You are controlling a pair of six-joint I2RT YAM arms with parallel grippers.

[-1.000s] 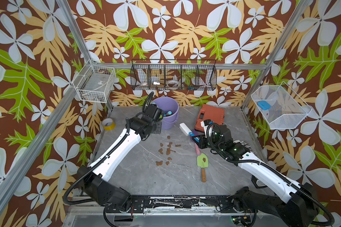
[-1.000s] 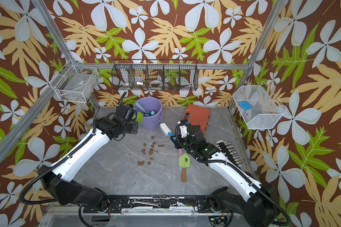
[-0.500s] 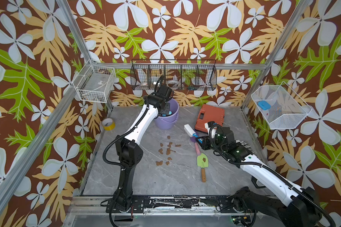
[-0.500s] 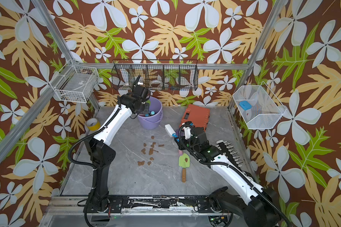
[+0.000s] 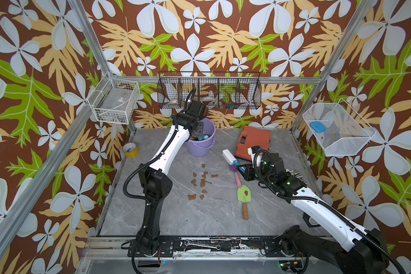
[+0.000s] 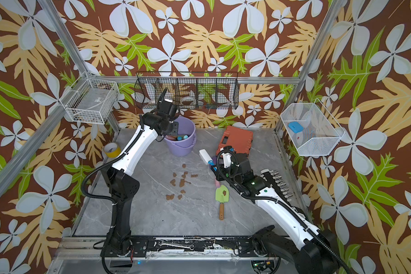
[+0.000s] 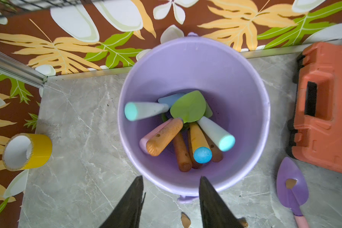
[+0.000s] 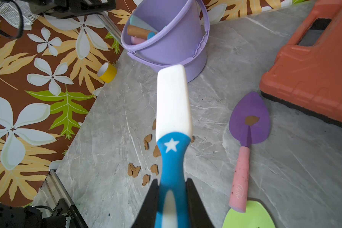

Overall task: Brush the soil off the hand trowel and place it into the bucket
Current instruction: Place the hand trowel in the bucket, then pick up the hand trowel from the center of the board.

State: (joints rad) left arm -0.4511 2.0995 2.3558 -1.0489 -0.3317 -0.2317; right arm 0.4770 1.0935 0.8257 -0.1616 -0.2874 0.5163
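Left gripper [image 7: 171, 178] hangs parted, seemingly empty, over the bucket [image 7: 186, 65] — right gripper [image 8: 172, 180] clamps the brush [image 8: 173, 102].

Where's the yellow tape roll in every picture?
In a top view: tape roll left of the bucket.
In a top view: tape roll, same spot.
Left wrist: tape roll beside the bucket.
Right wrist: tape roll beyond the soil, by the wall.
Shared landmark: the bucket.

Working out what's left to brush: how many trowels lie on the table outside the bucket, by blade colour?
Purple blade: 1
Green blade: 1
Total: 2
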